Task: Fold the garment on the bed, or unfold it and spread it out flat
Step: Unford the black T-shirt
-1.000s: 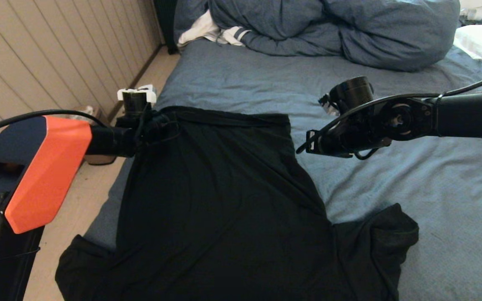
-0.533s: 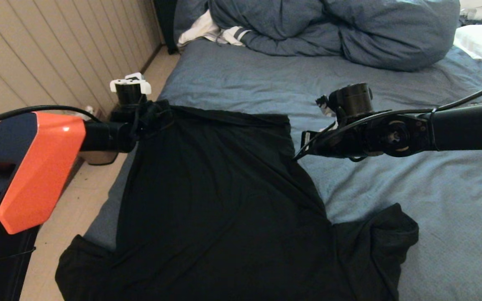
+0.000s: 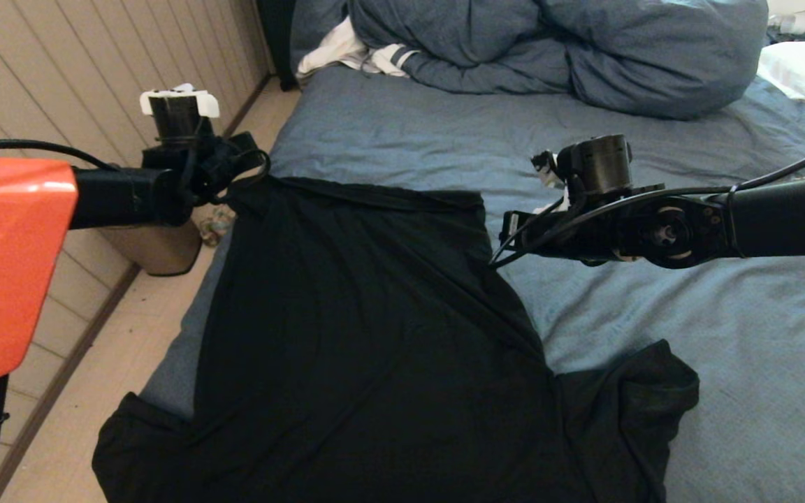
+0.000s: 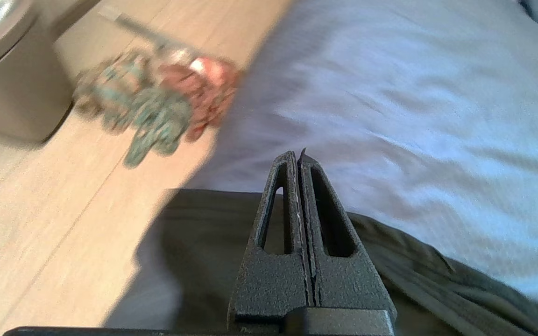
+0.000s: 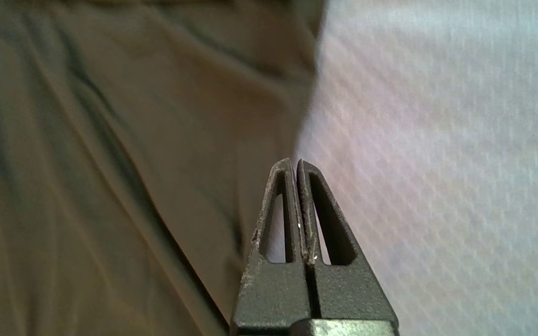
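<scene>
Garment (image 3: 367, 335) lies lengthwise up bed (image 3: 654, 307), hem farthest.

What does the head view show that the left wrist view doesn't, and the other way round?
Only the head view shows most of the black T-shirt, both sleeves, the right gripper at its far right corner, the duvet and the white striped cloth. Only the left wrist view shows the left gripper with fingers pressed together, empty, above the shirt's far left corner. Both show the bed, bin and colourful bundle on the floor.
</scene>
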Controlling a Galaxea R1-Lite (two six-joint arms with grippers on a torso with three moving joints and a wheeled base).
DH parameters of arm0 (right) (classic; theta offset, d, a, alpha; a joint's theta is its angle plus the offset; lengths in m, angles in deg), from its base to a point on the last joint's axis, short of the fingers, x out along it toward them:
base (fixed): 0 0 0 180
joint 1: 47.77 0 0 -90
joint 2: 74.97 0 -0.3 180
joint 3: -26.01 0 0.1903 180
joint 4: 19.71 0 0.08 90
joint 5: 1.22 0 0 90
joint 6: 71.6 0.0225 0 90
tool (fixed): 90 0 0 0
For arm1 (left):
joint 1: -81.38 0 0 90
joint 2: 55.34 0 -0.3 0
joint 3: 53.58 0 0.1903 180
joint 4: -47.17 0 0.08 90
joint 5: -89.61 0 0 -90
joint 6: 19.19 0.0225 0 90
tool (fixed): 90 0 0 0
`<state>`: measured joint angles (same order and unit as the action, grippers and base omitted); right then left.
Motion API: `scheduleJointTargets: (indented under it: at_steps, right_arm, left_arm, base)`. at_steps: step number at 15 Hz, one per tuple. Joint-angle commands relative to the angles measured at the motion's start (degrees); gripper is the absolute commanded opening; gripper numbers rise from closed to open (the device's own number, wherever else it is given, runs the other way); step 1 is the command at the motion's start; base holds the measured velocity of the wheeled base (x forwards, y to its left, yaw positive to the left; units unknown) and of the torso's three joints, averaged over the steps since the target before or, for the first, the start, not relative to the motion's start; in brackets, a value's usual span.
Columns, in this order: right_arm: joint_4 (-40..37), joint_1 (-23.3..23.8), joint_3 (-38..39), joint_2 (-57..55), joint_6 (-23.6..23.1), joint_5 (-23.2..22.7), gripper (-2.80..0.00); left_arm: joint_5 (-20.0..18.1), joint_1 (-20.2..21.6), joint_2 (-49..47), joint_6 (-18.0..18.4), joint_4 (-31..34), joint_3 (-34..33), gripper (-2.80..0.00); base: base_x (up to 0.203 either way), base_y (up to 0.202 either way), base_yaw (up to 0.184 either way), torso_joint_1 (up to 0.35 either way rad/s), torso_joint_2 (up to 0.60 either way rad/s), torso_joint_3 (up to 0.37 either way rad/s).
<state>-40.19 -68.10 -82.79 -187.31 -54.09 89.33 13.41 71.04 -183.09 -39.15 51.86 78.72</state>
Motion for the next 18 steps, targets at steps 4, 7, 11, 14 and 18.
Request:
scheduleJointTargets:
  at_steps: [4,7,11,14,18]
  right_arm:
    - [-12.7,-0.1,-6.3,0.0,1.3,-0.2,-2.80]
    - [-20.6,-0.1,-12.1,-1.2,5.1,-0.5,-2.80]
    - [-20.7,-0.1,-12.3,-1.0,4.8,-0.4,-2.80]
    - [-29.3,0.1,-16.8,-0.8,4.8,-0.2,-2.80]
    - [-46.2,0.9,-26.8,-1.7,8.0,1.7,-2.80]
  left_arm:
    - [-9.9,2.7,11.7,-4.3,5.9,-18.6,-2.80]
    - [-21.6,3.3,18.7,-3.7,6.7,-33.6,-2.80]
    - [-24.4,3.6,17.3,0.0,4.3,-40.5,-2.80]
    - [-24.6,6.5,18.0,1.3,2.7,-40.8,-2.80]
    - [-27.8,10.4,20.1,1.4,2.2,-41.0,-2.80]
  base:
    - [0.000,0.000,0.000,0.000,0.00,0.000]
    - [0.000,0.000,0.000,0.000,0.00,0.000]
    - [0.000,0.000,0.000,0.000,0.00,0.000]
    - [0.000,0.000,0.000,0.000,0.00,0.000]
    - [0.000,0.000,0.000,0.000,0.00,0.000]
